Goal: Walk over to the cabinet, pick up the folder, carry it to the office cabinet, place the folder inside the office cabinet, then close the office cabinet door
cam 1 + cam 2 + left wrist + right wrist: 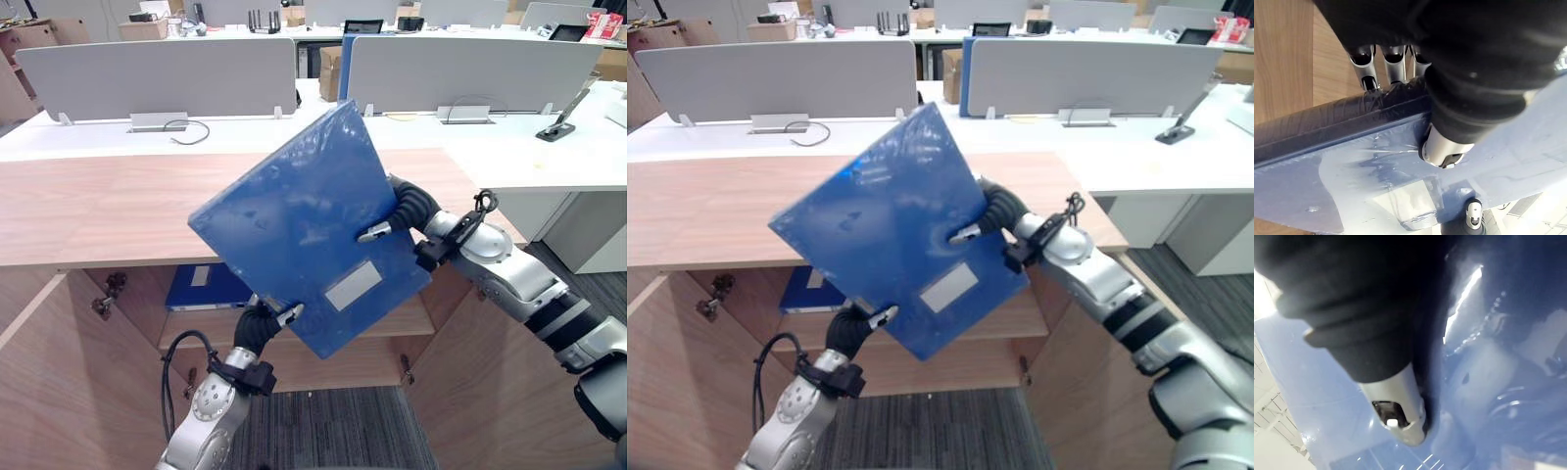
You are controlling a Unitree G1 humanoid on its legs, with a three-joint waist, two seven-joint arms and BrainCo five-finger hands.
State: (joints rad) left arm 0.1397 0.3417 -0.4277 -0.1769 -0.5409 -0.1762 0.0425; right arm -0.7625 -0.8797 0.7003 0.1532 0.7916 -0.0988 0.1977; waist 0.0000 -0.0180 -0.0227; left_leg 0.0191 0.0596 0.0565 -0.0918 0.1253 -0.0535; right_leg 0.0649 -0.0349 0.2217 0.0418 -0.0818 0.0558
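Observation:
A large blue folder [304, 225] with a pale label is held up tilted in front of the open wooden cabinet [118, 211]. My left hand [263, 328] pinches its lower edge, thumb on the front face and fingers [1366, 61] behind. My right hand [407, 215] is closing on the right edge, its thumb [1396, 406] over the front face. A second blue folder [206, 286] lies flat on the shelf inside the cabinet, partly hidden behind the held one.
Both cabinet doors stand open, left [59, 392] and right [490, 392]. The cabinet's wooden top [98, 206] spans the view. Behind it are white desks with grey divider panels [157, 78]. Dark carpet [323, 431] lies below.

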